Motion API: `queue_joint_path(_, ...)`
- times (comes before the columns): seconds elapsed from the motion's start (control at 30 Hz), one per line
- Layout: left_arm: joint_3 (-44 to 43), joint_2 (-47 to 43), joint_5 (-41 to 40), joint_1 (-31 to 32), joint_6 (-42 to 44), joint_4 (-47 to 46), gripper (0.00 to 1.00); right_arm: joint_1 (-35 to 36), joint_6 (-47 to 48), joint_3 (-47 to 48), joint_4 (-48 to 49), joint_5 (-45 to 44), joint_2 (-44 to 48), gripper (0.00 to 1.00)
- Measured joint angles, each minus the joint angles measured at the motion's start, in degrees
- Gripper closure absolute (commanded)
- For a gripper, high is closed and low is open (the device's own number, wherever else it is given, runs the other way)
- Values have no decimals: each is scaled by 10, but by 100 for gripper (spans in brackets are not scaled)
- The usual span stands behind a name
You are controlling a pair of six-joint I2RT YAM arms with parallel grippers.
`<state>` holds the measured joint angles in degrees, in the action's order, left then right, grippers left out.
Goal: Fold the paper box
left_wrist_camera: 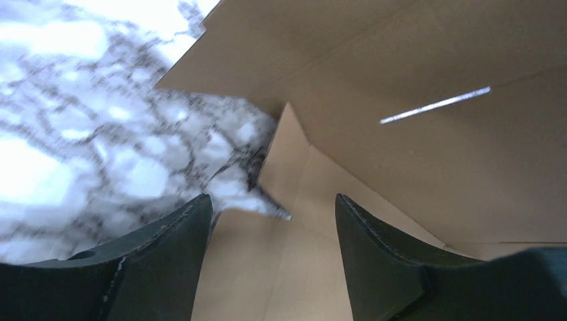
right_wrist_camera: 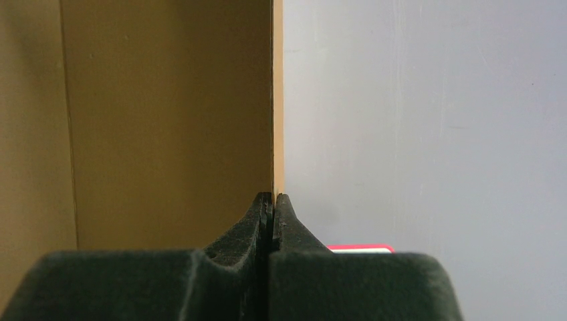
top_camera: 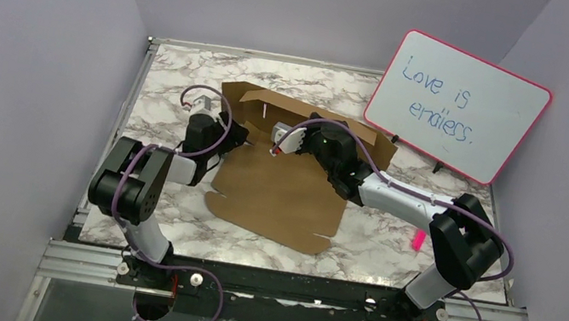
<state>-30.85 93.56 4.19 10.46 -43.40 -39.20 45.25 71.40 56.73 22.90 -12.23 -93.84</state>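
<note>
Two arms reach in from the near edge in the overhead view, over a marble-patterned table [top_camera: 371,243]. The paper box [top_camera: 275,198] lies at the middle of the table. It is a brown cardboard sheet whose near part lies flat while its far panels stand up. The left gripper [top_camera: 213,128] sits at the sheet's left edge, by the raised far-left corner. The right gripper [top_camera: 277,146] is at the upright far panels, near their middle. Behind and to the right, a pink-rimmed whiteboard [top_camera: 458,106] with blue handwriting stands apart from the box. A small pink object [top_camera: 418,239] lies on the table beside the right arm.

In the left wrist view, the left gripper [left_wrist_camera: 273,204] has its two dark fingers [left_wrist_camera: 167,261] spread wide, with nothing pinched. Bare cardboard of the paper box [left_wrist_camera: 414,174] fills the gap and the right side, and a thin slit [left_wrist_camera: 434,105] is cut through it. A pointed flap corner juts toward the marble table [left_wrist_camera: 87,134] on the left.

In the right wrist view, the right gripper [right_wrist_camera: 273,198] has its fingers [right_wrist_camera: 247,227] pressed together. They pinch the thin edge of an upright panel of the paper box [right_wrist_camera: 167,120], which rises straight from the fingertips. To the right is a plain lilac wall [right_wrist_camera: 434,134], and a red-and-white sliver [right_wrist_camera: 361,249] peeks just over the gripper body.
</note>
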Motion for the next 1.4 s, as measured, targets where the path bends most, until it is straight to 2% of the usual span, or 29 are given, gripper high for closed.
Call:
queue_joint_path(0.3,-78,92,29,0,33,-71,43,-1,-4,2,-2,3,0,99)
queue_joint_path(0.47,-88,108,56,1,37,-85,47,-3,-7,4,-5,7,0,99)
queue_joint_path(0.63,-78,108,68,11,35,-110,47,-3,-9,4,-5,7,0,99)
queue_joint_path(0.97,-62,109,78,78,34,-128,47,-3,-9,5,-7,8,0,99)
queue_joint_path(1.17,-57,111,78,82,35,-146,40,-4,-9,10,-13,8,-2,99)
queue_joint_path(1.4,-7,26,77,74,35,-147,38,-4,-9,10,-14,11,-2,99)
